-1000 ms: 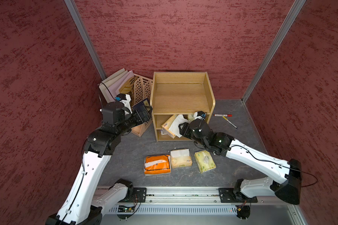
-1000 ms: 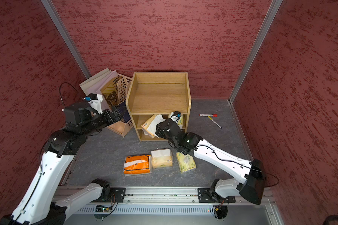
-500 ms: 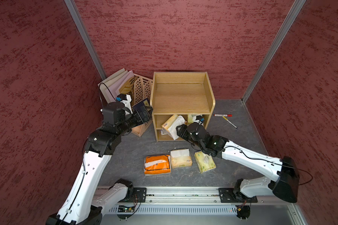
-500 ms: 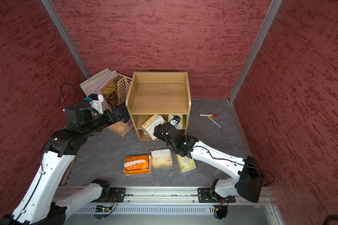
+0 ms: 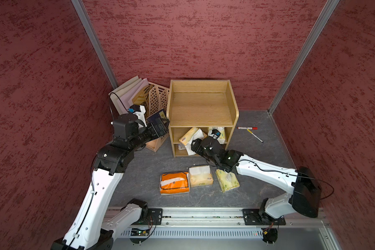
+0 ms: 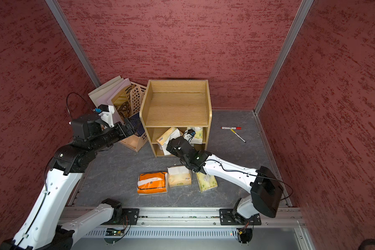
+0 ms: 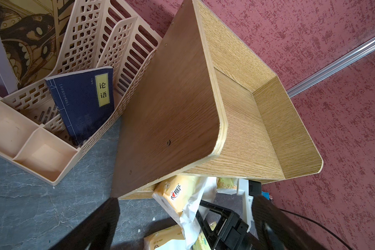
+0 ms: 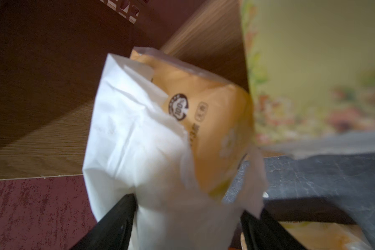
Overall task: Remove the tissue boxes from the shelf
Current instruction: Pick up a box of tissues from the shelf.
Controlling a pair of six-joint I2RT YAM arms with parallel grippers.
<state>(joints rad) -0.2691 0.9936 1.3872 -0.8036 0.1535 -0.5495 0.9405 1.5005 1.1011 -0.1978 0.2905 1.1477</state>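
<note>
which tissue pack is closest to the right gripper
The yellow pack tilted in the middle tier of the shelf: its white tissue sits between the jaws of the right gripper. The floral pack beside it lies outside them.

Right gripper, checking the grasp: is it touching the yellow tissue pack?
Touching: in the right wrist view, the yellow tissue pack rests its white tissue against the right gripper fingers.

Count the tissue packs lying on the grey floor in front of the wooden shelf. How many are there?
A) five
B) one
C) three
C: in a top view, the orange pack, the cream pack and the pale yellow-green pack lie side by side in front of the shelf.
</note>
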